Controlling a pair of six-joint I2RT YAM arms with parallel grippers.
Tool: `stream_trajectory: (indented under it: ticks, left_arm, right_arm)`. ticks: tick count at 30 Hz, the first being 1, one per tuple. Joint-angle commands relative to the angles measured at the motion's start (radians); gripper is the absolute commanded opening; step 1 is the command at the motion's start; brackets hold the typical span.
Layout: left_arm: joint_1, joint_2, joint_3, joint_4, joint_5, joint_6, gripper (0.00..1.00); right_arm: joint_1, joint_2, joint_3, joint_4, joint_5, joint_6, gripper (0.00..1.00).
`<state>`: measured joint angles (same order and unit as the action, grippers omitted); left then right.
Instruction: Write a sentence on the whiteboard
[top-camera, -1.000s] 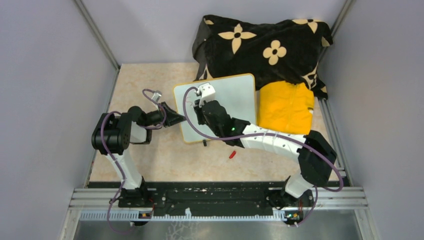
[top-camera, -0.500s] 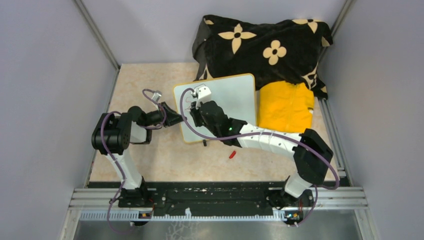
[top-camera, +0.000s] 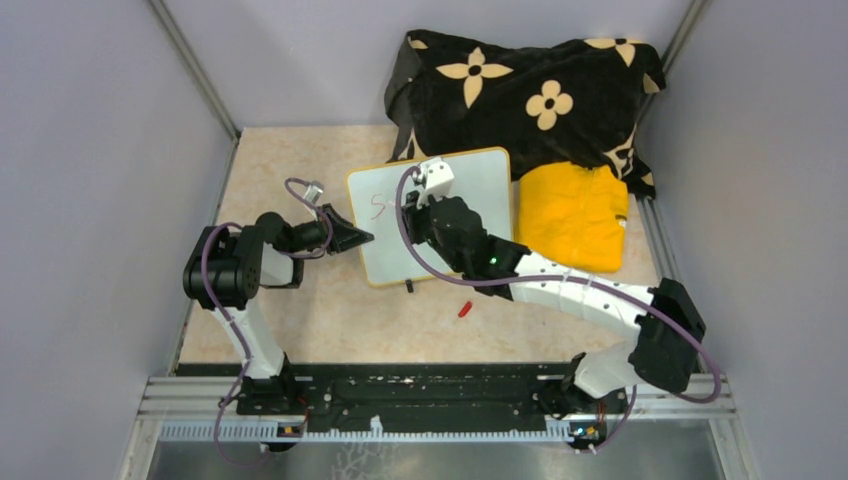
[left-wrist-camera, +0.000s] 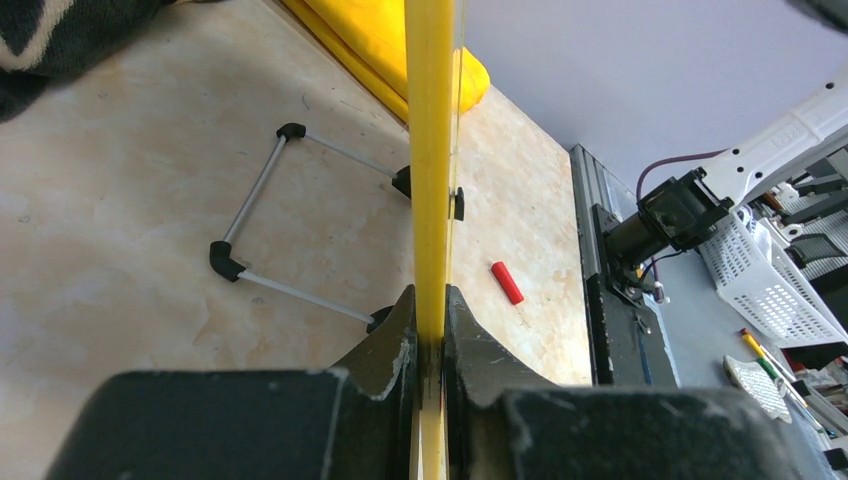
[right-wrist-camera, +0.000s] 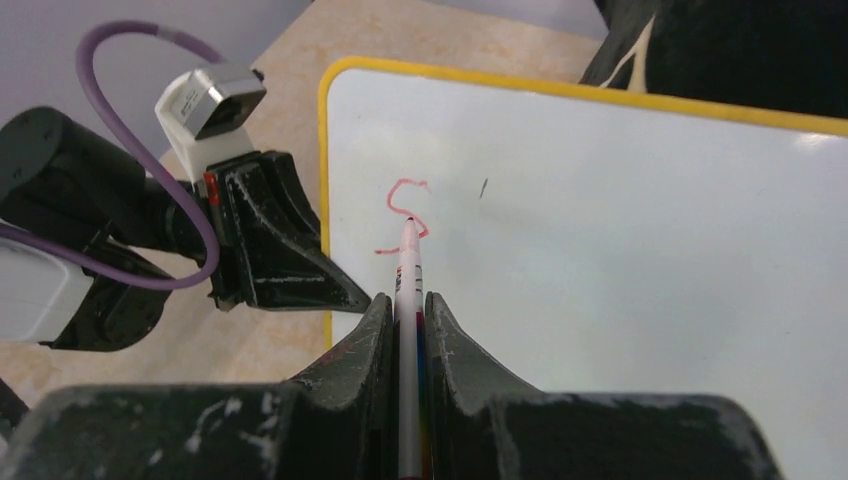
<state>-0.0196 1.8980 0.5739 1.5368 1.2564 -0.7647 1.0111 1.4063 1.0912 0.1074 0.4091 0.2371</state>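
Note:
The whiteboard (top-camera: 480, 185) stands tilted at mid-table, white with a yellow frame. My left gripper (top-camera: 365, 238) is shut on its left frame edge (left-wrist-camera: 430, 150), one finger on each side (left-wrist-camera: 430, 300). My right gripper (right-wrist-camera: 405, 305) is shut on a slim white-and-red marker (right-wrist-camera: 407, 285) whose tip is held off the board (right-wrist-camera: 600, 230) beside a red S-shaped stroke (right-wrist-camera: 403, 212). That stroke (top-camera: 381, 207) is all that shows of the sentence. The right gripper (top-camera: 413, 208) hovers over the board's upper left part.
A red pen cap (top-camera: 465, 309) lies on the table in front of the board. A black flowered blanket (top-camera: 520, 80) and a yellow cloth (top-camera: 570, 215) sit behind and to the right. The board's wire stand (left-wrist-camera: 260, 190) rests on the table behind it.
My right arm has risen a little over the board, and a red S stroke now shows near its left edge. The left gripper and the board have stayed put.

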Motion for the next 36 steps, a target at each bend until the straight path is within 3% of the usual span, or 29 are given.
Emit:
stream_trajectory:
  ticks: [1,14,36]
  left_arm:
    - [-0.002,0.009,0.007,-0.011,0.003,0.058,0.00]
    - [-0.002,0.009,0.008,-0.012,0.003,0.058,0.00]
    - [-0.003,0.009,0.010,-0.017,0.004,0.060,0.00]
  right_arm:
    - [-0.036,-0.047,0.000,0.043,0.030,-0.029,0.00]
    - [-0.046,0.016,0.027,0.090,-0.047,-0.021,0.00]
    - [-0.046,0.100,0.076,0.041,0.014,-0.004,0.00]
